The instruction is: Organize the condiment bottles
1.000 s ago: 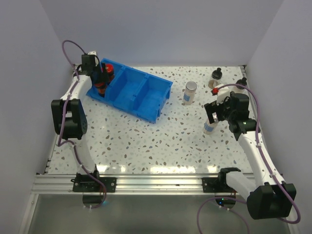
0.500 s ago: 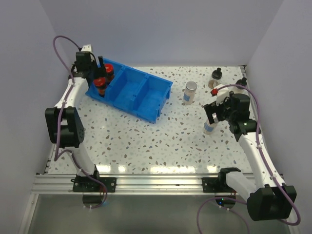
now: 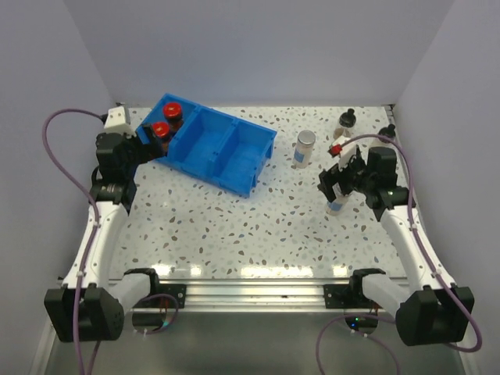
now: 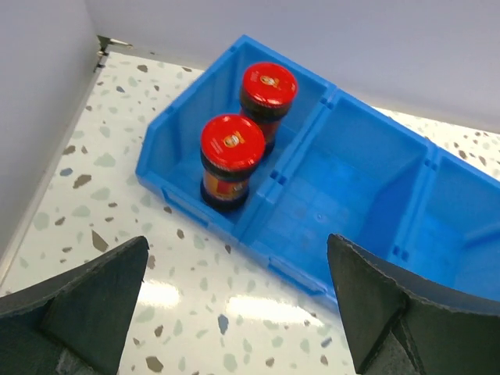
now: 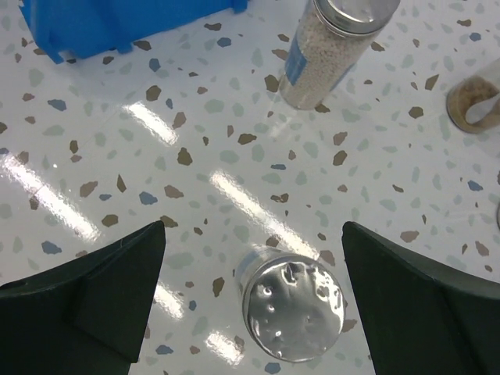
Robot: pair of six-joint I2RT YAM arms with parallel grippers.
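below our open right gripper (image 5: 254, 228) stands a silver-capped jar (image 5: 291, 311), off-centre toward one finger; closing carelessly, we could tip it over.

Bright overhead light; glare streaks on table (image 5: 234, 195); edges perhaps soft.

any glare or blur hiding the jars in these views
Top external: light streaks on the near part of the table; right wrist: glare streaks on the table, mirror sheen on the silver cap; left wrist: red caps sharp, two soft glare patches.
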